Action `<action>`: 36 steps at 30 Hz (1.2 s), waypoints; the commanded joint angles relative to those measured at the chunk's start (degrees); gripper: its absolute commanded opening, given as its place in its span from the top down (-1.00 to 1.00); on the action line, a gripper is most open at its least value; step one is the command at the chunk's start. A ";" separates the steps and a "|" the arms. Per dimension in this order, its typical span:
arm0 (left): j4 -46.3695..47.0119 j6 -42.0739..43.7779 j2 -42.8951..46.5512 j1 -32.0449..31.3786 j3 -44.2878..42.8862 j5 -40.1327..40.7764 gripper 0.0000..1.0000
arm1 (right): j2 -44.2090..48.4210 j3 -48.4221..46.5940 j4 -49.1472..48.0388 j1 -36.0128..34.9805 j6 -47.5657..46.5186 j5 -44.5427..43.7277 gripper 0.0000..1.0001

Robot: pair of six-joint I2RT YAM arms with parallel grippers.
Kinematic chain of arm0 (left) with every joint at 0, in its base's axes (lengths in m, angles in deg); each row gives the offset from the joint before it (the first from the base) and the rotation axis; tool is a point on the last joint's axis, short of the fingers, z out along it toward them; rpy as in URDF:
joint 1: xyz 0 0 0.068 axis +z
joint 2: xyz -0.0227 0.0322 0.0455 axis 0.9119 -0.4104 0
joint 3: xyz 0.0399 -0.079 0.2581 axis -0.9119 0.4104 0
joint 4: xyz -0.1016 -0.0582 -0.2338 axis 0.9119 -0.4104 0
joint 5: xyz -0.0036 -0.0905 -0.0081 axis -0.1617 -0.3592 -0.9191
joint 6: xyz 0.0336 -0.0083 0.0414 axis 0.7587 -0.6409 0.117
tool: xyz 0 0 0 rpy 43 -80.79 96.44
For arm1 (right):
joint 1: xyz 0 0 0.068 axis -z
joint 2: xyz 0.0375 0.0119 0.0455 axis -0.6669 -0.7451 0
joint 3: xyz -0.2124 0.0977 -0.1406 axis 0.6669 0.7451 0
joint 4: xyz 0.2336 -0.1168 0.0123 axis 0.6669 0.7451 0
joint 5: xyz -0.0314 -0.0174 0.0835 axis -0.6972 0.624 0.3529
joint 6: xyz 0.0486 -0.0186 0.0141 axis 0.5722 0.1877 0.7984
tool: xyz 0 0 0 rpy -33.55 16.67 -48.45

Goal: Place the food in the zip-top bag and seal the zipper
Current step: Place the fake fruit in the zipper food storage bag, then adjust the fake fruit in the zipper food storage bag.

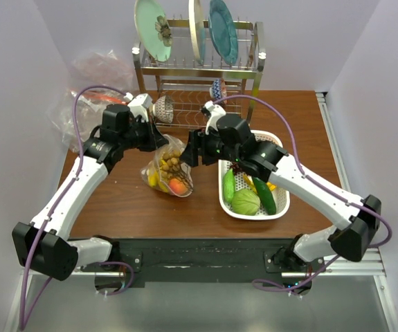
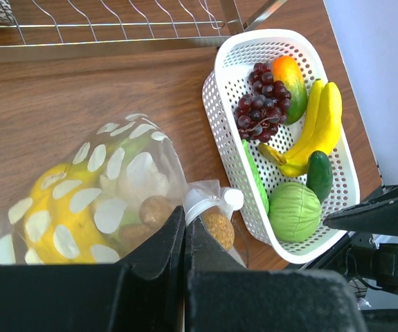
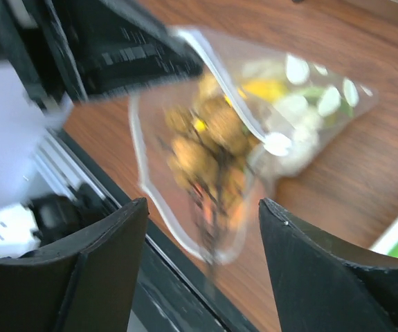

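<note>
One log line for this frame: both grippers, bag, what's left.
left gripper: shut on zip-top bag top edge | right gripper: open, beside bag | bag: food inside, seal unclear | basket: grapes, bananas inside

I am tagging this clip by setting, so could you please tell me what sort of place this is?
Probably a mock kitchen counter in a lab booth: a metal dish rack holding plates, a white basket of toy produce, plain walls around the wooden table.

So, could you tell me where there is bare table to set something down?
Bare wood lies in front of the bag, up to the table's near edge, and at the back right, between rack, basket and table edge. Crowded: the middle, around bag and basket.
</note>
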 commanded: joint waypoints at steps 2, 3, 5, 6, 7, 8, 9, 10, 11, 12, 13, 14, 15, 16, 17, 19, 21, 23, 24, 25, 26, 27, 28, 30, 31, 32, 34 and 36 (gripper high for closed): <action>3.10 -1.15 0.31 -0.17 -3.53 -0.89 1.00 | 4.32 6.32 5.28 0.17 -4.98 0.81 -0.34; 3.18 -1.15 0.23 -0.17 -3.62 -0.89 1.00 | 4.68 7.29 4.85 0.17 -5.06 1.60 -0.32; 3.19 -1.24 0.23 -0.17 -3.79 -0.98 1.00 | 5.38 9.58 4.41 0.17 -4.89 4.33 -0.29; 3.01 -1.24 0.23 -0.17 -3.80 -1.07 1.00 | 5.47 10.29 3.53 0.17 -4.71 5.64 -0.27; 3.10 -1.15 0.23 -0.17 -3.88 -1.16 1.00 | 5.56 11.08 2.83 0.17 -3.93 6.52 -0.25; 3.10 -1.15 0.23 -0.17 -3.88 -1.24 1.00 | 5.65 12.21 2.13 0.17 -3.57 8.62 -0.23; 3.01 -1.07 0.23 -0.17 -3.88 -1.33 1.00 | 5.65 12.75 0.64 0.17 -3.31 9.77 -0.22; 2.92 -1.07 0.23 -0.17 -3.88 -1.33 1.00 | 5.56 13.28 -0.33 0.17 -2.44 10.92 -0.22; 2.83 -0.89 0.23 -0.17 -3.80 -1.33 1.00 | 5.21 13.89 -1.65 0.17 -2.08 12.93 -0.21; 2.75 -0.89 0.31 -0.17 -3.80 -1.25 1.00 | 5.04 14.16 -2.36 0.26 -1.47 13.64 -0.21; 2.66 -0.80 0.23 -0.17 -3.71 -1.16 1.00 | 4.95 14.42 -2.97 0.08 -1.20 14.35 -0.20; 2.66 -0.80 0.31 -0.17 -3.53 -1.24 1.00 | 4.60 14.95 -4.20 0.08 -1.02 15.40 -0.19; 2.66 -0.80 0.40 -0.17 -3.44 -1.07 1.00 | 4.51 15.30 -4.73 0.17 -0.67 16.02 -0.19; 2.57 -0.80 0.40 -0.17 -3.44 -1.16 1.00 | 4.51 15.65 -5.43 0.00 -0.24 16.63 -0.18; 2.57 -0.80 0.49 -0.17 -3.44 -1.16 1.00 | 4.42 16.35 -6.75 -0.09 0.03 17.68 -0.17; 2.57 -0.71 0.40 -0.17 -3.53 -1.07 1.00 | 4.16 17.06 -7.90 -0.27 1.08 18.39 -0.14; 2.48 -0.71 0.40 -0.17 -3.53 -0.98 1.00 | 3.54 17.41 -8.95 -0.36 1.70 19.18 -0.10; 2.39 -0.63 0.40 -0.17 -3.71 -1.07 1.00 | 3.01 18.20 -10.27 -0.71 2.23 19.54 -0.06; 2.39 -0.63 0.40 -0.17 -3.71 -1.07 1.00 | 2.58 18.46 -10.62 -0.80 2.40 19.54 -0.04; 2.31 -0.63 0.40 -0.17 -3.79 -1.07 1.00 | 2.31 18.47 -10.71 -0.97 2.49 19.37 -0.04; 2.22 -0.63 0.49 -0.17 -3.88 -1.07 1.00 | 2.22 18.55 -10.71 -1.06 2.49 19.28 -0.04; 2.22 -0.63 0.58 -0.17 -3.88 -1.07 1.00 | 1.96 18.64 -10.97 -1.06 2.32 19.36 -0.02; 2.13 -0.54 0.58 -0.17 -3.97 -1.07 1.00 | 1.78 18.82 -11.24 -1.15 2.41 19.36 0.01; 2.13 -0.54 0.49 -0.17 -3.88 -1.07 1.00 | 1.52 18.91 -11.59 -1.24 2.41 19.54 0.02; 2.13 -0.54 0.49 -0.17 -3.88 -0.98 1.00 | 1.00 18.65 -11.33 -1.41 2.41 19.71 0.03; 2.04 -0.45 0.58 -0.17 -3.88 -0.89 1.00 | 0.82 18.73 -11.24 -1.50 2.41 19.89 0.05; 2.13 -0.45 0.58 -0.17 -3.88 -0.81 1.00 | 0.64 18.64 -11.33 -1.67 2.41 19.89 0.24; 2.04 -0.45 0.49 -0.17 -3.80 -0.89 1.00 | 0.90 18.47 -11.15 -1.76 2.49 19.98 0.58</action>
